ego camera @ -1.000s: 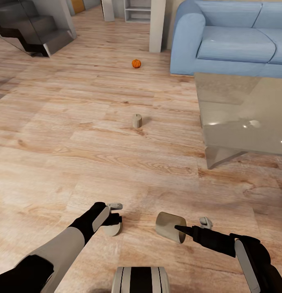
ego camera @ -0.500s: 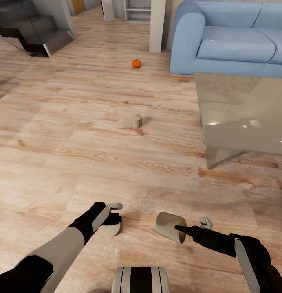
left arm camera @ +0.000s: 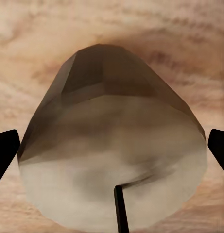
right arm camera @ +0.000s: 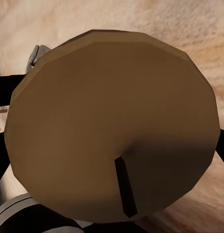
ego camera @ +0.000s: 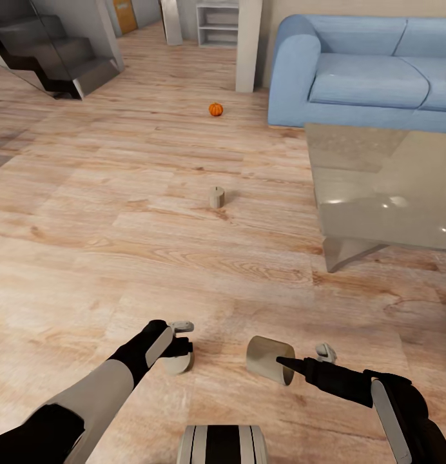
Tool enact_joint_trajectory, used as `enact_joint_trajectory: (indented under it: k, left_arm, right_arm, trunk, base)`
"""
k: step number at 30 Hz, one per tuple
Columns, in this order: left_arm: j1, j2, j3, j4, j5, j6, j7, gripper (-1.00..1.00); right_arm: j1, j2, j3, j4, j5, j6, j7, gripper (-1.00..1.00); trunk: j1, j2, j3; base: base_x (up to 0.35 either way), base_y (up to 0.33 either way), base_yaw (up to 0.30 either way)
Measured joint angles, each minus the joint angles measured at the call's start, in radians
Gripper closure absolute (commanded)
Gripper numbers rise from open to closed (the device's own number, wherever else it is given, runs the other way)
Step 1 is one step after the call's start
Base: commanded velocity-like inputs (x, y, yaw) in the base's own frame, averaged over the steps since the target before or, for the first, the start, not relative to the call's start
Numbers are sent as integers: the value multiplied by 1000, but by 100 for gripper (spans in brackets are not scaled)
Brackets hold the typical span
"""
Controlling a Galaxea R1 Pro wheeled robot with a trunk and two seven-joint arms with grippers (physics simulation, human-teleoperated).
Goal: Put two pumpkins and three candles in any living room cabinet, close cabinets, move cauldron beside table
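Note:
My left gripper [ego camera: 178, 351] is shut on a cream candle [ego camera: 176, 363] low over the wooden floor. In the left wrist view that candle [left arm camera: 112, 160] sits between the two dark fingertips [left arm camera: 5, 150]. My right gripper [ego camera: 282, 361] is shut on a second candle [ego camera: 267, 358], whose wick end [right arm camera: 112, 126] faces the right wrist camera. A third candle [ego camera: 216, 197] stands upright on the floor further ahead. One orange pumpkin [ego camera: 215, 109] lies on the floor beyond it, near the sofa's corner. The glass-topped table [ego camera: 378, 193] stands at the right.
A blue sofa [ego camera: 365, 71] runs behind the table. Dark stairs [ego camera: 49, 51] rise at the far left. A white pillar [ego camera: 247, 45] and a white shelf unit [ego camera: 216, 22] stand at the back. Open wooden floor [ego camera: 120, 225] lies between me and the pumpkin.
The whole picture has shifted slightly down, so the camera moved. Both grippers and their candles keep the same pose.

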Motion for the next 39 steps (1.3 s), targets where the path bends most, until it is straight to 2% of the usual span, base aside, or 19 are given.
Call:
enact_joint_trajectory:
  k: [14,23,31,33,39]
  left_arm:
    - [0,3,4,4,0,3,-3,100]
    - [0,4,7,0,0,3,-3,100]
    - [0,7,6,-2,2,31,-3,100]
    - [0,7,6,-5,3,41,-3,100]
    - [2,9,7,-65,5,92,-6,100]
  right_arm:
    - [0,0,0,1,1,0,-24,100]
    - [0,0,0,1,0,0,-30,100]
    - [0,0,1,2,2,0,-35,100]
    - [0,0,1,2,4,-1,-48,100]
    - [0,9,0,2,3,-2,-169,100]
  trunk:
    - [-6,3,54]
    - [-10,5,89]
    - [-14,7,120]
    - [-15,8,128]
    - [-18,9,151]
  base:
    - [-2,0,0]
    - [-149,0,0]
    - [-13,0,0]
    - [-2,0,0]
    - [0,0,0]
